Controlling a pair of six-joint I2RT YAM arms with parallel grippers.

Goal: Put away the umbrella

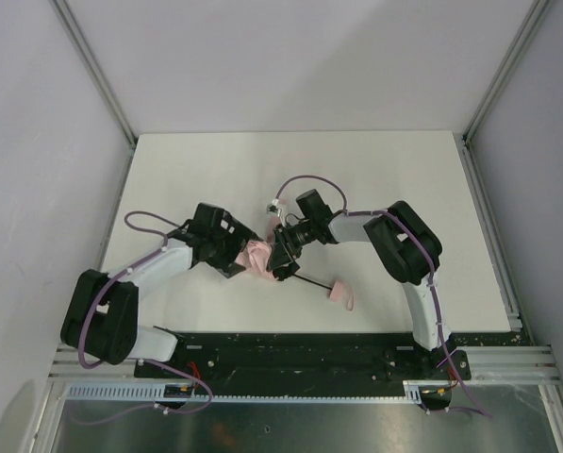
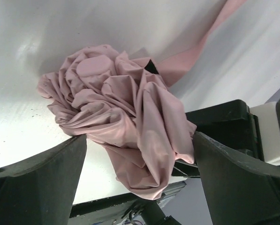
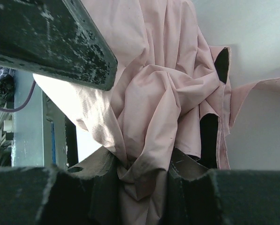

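My left pincer [image 1: 236,262] stands wide apart, one finger on each side of the crumpled pink canopy [image 2: 130,117], not closed on it. My right pincer [image 1: 283,257] is clamped on a bunch of the same fabric. The umbrella [image 1: 260,255] lies on the white table [image 1: 215,170], towards its near edge and between my two arms. Its thin black shaft [image 1: 314,281] runs out to my right and ends in the small pink handle [image 1: 342,294], which rests on the table.
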